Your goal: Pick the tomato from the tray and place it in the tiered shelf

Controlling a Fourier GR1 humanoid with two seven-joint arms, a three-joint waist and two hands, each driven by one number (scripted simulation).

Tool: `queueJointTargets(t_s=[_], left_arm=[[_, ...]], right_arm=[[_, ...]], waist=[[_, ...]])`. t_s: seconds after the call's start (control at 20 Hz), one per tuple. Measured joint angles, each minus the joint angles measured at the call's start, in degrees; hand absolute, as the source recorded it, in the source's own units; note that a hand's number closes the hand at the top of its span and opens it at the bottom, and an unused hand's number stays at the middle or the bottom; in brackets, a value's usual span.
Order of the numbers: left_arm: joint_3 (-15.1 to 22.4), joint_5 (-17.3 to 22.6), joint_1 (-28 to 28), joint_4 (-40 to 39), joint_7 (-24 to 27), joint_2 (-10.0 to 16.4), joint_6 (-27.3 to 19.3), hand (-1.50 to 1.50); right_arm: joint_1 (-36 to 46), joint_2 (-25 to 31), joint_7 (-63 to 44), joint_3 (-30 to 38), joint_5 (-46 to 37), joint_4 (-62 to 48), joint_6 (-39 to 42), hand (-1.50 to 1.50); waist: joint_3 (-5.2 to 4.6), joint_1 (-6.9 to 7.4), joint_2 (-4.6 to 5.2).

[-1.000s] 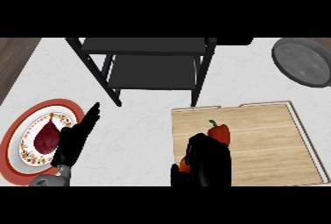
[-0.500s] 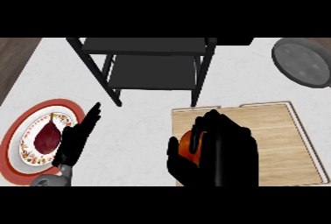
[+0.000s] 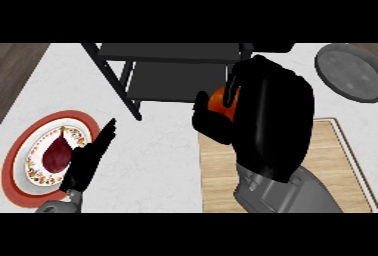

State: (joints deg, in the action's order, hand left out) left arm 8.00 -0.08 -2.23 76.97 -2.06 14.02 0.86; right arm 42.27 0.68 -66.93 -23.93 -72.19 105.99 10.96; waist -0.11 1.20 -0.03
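Note:
My right hand (image 3: 269, 115) is curled round the red tomato (image 3: 221, 101), of which only a small patch shows between thumb and fingers. It holds the tomato in the air above the far left corner of the wooden tray (image 3: 221, 170), right beside the black tiered shelf (image 3: 173, 70) and its near right leg. My left hand (image 3: 88, 160) rests open, fingers straight, over the right edge of the patterned plate.
A red-rimmed patterned plate (image 3: 29, 145) with a dark red item (image 3: 57, 154) on it lies at the left. A grey round lid or pan (image 3: 351, 70) sits at the far right. White counter shows between plate and tray.
My right hand closed on the tomato, lifted it off the tray and carried it away from me toward the shelf. The left hand stayed where it was.

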Motion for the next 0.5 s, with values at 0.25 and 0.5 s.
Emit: queueJointTargets(t_s=[0.25, 0.5], left_arm=[[0.5, -0.4, 0.6, 1.5, -0.4, -0.5, 0.0, 0.0], [0.0, -0.9, 0.0, -0.1, 0.7, -0.8, 0.0, 0.0]], right_arm=[[9.6, -0.2, 2.9, 9.8, 1.1, -12.1, -0.7, 1.5], [18.5, -0.5, 6.9, 17.2, 2.0, -26.9, -3.3, 1.5]], waist=[[0.03, 0.34, 0.16], [-0.06, 0.4, 0.25]])
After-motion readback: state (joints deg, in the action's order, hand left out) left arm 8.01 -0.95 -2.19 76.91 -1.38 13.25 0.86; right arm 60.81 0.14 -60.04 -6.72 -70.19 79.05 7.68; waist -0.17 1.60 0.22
